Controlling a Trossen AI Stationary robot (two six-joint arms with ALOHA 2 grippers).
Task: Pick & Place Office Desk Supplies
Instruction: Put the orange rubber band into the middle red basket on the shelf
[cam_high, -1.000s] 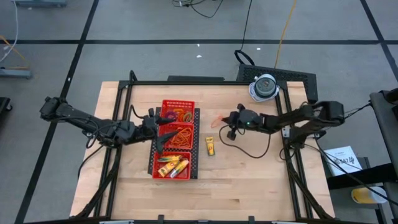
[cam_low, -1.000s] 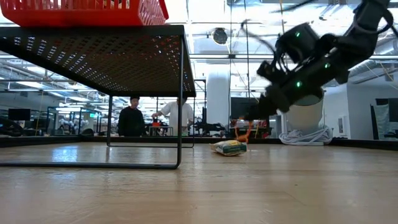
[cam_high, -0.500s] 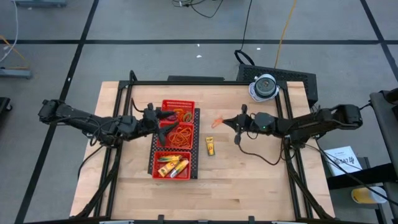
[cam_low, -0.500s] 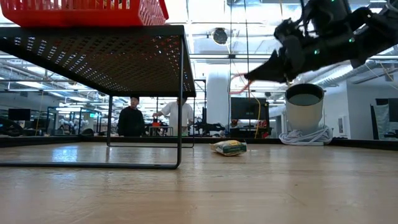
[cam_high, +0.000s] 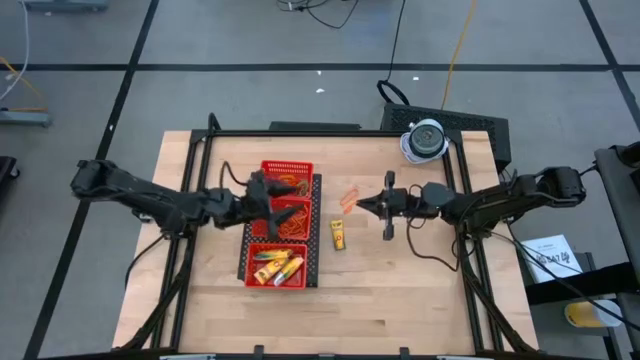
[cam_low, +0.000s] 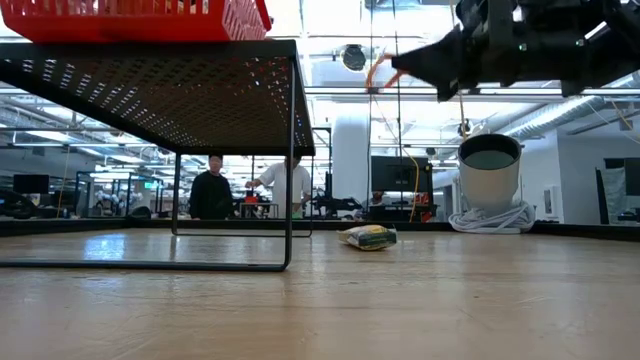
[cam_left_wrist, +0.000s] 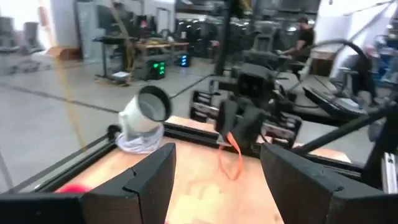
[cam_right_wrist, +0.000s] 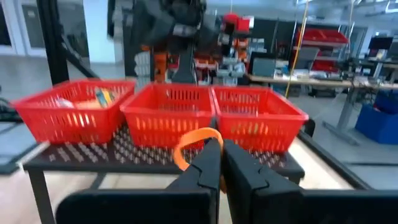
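My right gripper (cam_high: 362, 203) hovers level above the table, right of the red mesh tray (cam_high: 262, 176), shut on a thin orange rubber-band loop (cam_right_wrist: 186, 140). The low view shows the band (cam_low: 373, 72) dangling at the gripper's tip (cam_low: 398, 62), high above the wood. My left gripper (cam_high: 278, 196) is open over the tray's middle compartment, with nothing between its fingers (cam_left_wrist: 155, 171). The tray holds orange bands and yellow sticks, and rests on a dark perforated stand (cam_low: 150, 90). A small yellow item (cam_high: 339, 235) lies flat on the table beside the tray. My right gripper pinches the orange rubber band between its two fingertips (cam_right_wrist: 211, 163), on one stretch of the loop (cam_right_wrist: 208, 138). The fingers lie level and point toward the table's left edge. The rest of the loop curls free in front of them, clear of the table.
A white-grey dome-like object (cam_high: 425, 140) stands at the far right corner on a coil of cable. A black cable (cam_high: 420, 250) trails on the wood below my right arm. Bare wood lies along the near edge (cam_high: 330, 320). People stand in the room beyond the table (cam_low: 212, 188).
My right gripper has risen well clear of the table with the orange band, tipping up from a downward slant to level and shifting toward the tray. It has stayed shut. My left gripper has slid a little toward the table's right edge over the tray.
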